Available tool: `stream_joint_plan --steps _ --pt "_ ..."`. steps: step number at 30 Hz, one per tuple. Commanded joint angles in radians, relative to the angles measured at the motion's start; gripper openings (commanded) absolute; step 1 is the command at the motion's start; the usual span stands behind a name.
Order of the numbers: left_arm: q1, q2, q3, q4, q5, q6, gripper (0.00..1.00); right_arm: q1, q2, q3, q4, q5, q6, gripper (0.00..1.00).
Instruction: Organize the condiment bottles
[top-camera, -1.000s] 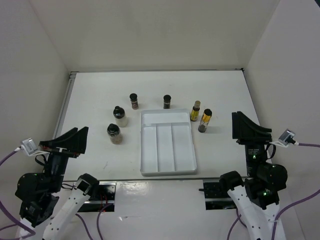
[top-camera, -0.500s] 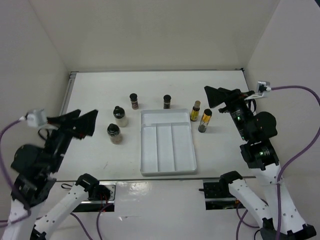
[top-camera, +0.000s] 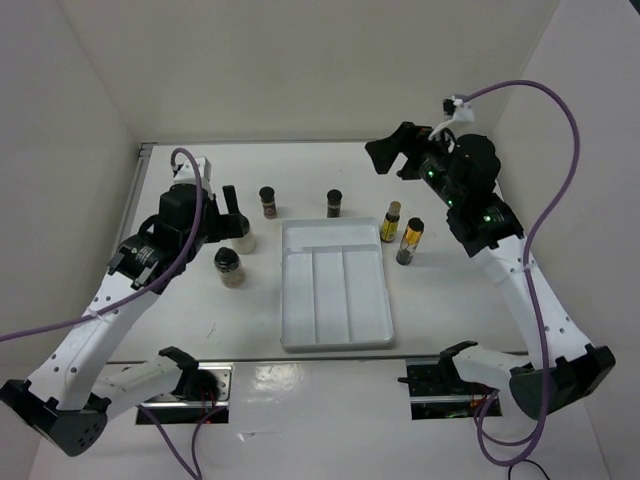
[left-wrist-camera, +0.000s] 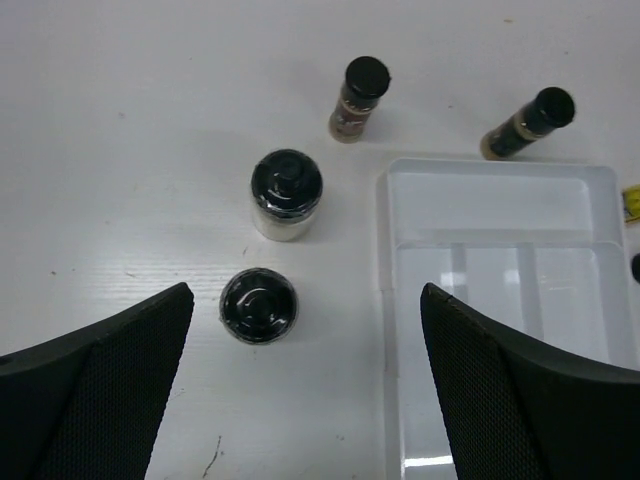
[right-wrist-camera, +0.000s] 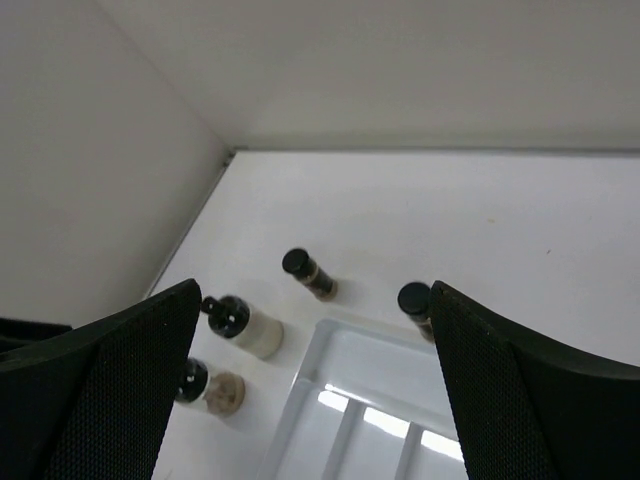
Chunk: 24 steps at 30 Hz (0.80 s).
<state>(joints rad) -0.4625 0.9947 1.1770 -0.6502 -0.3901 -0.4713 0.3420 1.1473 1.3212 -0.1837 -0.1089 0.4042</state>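
Spread wide, empty: left fingers (left-wrist-camera: 110, 380) above upright squat jars (left-wrist-camera: 286, 193), standing on surface (left-wrist-camera: 120, 150) just left of tray (left-wrist-camera: 500, 175), nearer jar left of centre. Also spread: right fingers (right-wrist-camera: 100, 390), high, well apart.

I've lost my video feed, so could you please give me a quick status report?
Left gripper open, empty; right gripper open, empty. Six bottles upright, all outside the tray. Tray empty, nothing in the way.
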Motion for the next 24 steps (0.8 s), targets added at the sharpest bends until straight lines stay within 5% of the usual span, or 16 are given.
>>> stream_joint_plan --steps 1,7,13,24 --pt "0.025 0.027 -0.022 -0.039 -0.058 -0.003 1.00 0.064 0.046 -0.004 -0.023 -0.008 -0.044 0.98" --pt "0.129 0.105 0.015 0.038 0.008 0.089 1.00 0.190 0.124 -0.016 0.039 0.034 -0.076 0.98" --pt "0.298 0.186 0.125 0.083 0.281 0.188 1.00 0.276 0.161 -0.031 0.027 0.106 -0.065 0.98" --pt "0.309 -0.074 -0.155 0.092 0.425 0.223 0.99 0.298 0.198 -0.163 0.084 0.133 0.010 0.98"
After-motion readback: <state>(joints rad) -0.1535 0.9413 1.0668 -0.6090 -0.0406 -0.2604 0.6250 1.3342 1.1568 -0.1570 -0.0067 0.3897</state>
